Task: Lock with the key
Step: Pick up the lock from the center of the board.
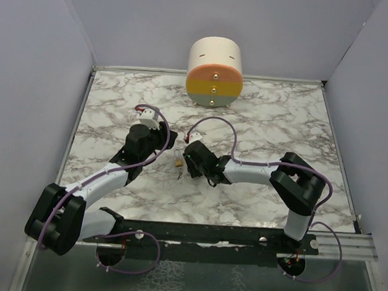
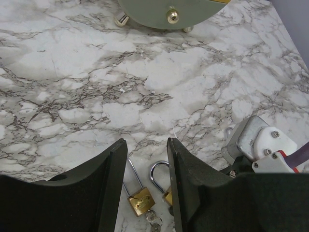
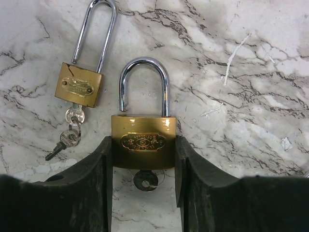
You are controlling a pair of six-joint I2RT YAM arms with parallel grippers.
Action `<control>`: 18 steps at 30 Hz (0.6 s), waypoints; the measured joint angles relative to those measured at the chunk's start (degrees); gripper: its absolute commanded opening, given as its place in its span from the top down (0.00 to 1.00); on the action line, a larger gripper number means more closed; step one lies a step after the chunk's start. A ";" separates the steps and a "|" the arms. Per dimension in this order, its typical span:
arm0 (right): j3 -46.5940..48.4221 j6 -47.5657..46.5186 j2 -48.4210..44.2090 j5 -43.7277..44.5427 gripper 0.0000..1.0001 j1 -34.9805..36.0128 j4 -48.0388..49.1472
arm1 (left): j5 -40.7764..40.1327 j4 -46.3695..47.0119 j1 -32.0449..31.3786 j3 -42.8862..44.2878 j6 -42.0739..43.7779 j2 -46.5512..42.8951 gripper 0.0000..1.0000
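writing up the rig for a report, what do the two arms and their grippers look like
Both the left arm and right arm have pale grey links between bulky black joints, with purple cables looping along them. The left gripper and right gripper each have two thick matte black fingers. No markings visible.

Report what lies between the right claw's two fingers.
The larger brass padlock: both fingers of the right claw press against its sides, with a key in its keyhole below. The right wrist view shows it.
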 measured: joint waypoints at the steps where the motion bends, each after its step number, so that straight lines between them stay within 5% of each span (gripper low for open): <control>1: 0.09 0.11 -0.02 0.50 0.99 0.17 -0.20 | 0.00 0.00 0.00 0.00 0.02 -0.04 0.57; 10: -1.70 -0.04 -3.06 4.46 0.99 0.85 -2.82 | 0.00 0.00 0.09 0.00 0.02 -0.52 0.57; 18: -9.35 -8.39 -14.51 6.03 0.99 0.90 0.00 | -0.02 -1.27 0.11 0.35 0.83 -2.12 0.57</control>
